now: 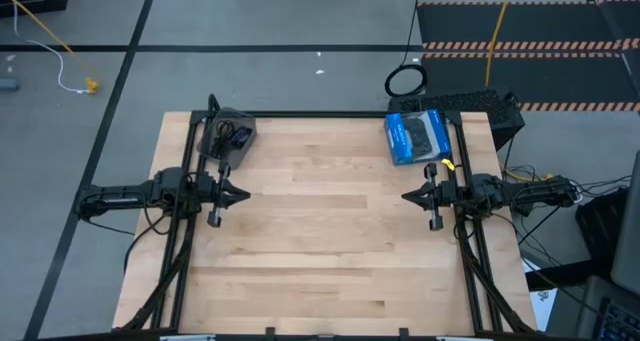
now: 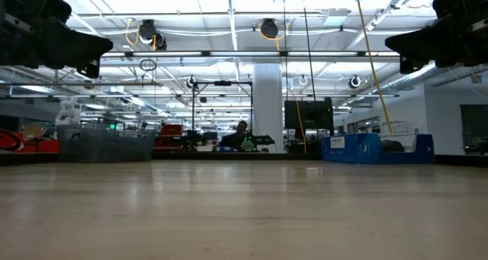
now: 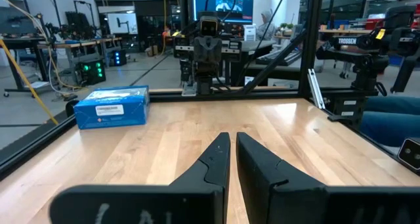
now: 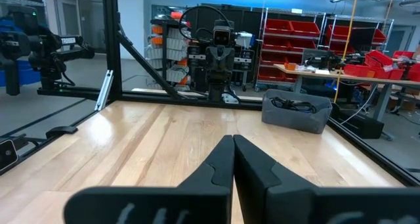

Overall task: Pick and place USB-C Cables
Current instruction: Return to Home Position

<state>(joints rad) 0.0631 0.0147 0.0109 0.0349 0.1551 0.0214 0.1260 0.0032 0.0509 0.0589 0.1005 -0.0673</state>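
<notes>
Wooden table (image 1: 330,231), open workshop beyond. USB-C cables (image 4: 293,105) lie coiled inside grey bin (image 4: 298,122) at far left corner, apparently sorted. Left gripper (image 1: 246,193) and right gripper (image 1: 404,195) face each other, raised, jaws together, holding nothing: likely parked pose. Blue box (image 1: 418,137) sits at far right corner.

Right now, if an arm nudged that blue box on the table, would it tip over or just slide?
Probably slide: the blue box lies flat, low and wide, so tipping seems unlikely. The wooden table looks smooth, so it should move easily. It looks like a carton with a printed label, likely light and stiff.
</notes>
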